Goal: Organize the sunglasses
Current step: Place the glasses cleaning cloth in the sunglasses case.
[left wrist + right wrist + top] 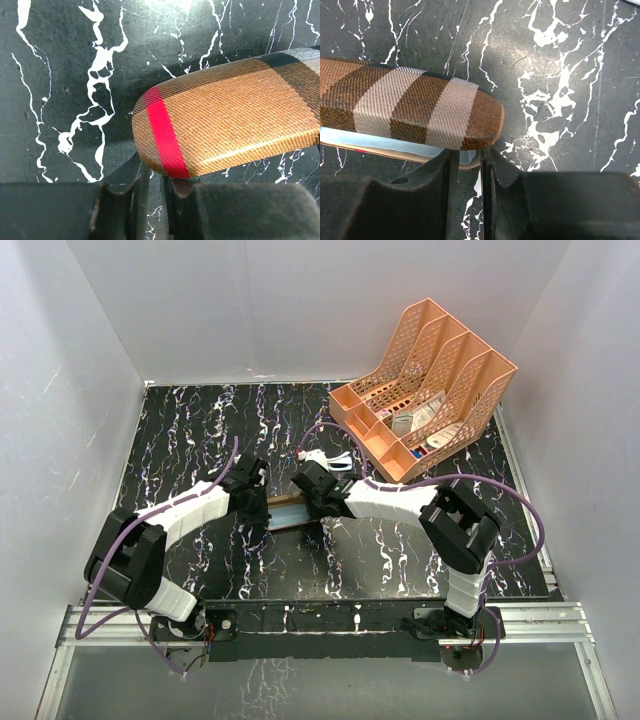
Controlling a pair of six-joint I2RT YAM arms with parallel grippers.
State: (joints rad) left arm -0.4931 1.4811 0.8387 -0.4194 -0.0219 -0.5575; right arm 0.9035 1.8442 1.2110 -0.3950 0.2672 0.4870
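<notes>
White-framed sunglasses [329, 458] only overhead, seemingly beside orange organizer [415, 325]

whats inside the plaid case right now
A light blue cloth shows in the gap under the lid of the case. The lid hides the rest of the inside. The sunglasses lie outside it.

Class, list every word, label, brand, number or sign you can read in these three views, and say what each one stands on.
No text can be read in any view.
On the plaid case: woven stripes only, no lettering.
On the papers and packets in the orange organizer: any print is too small to read.
On the sunglasses: too small to show any mark.
</notes>
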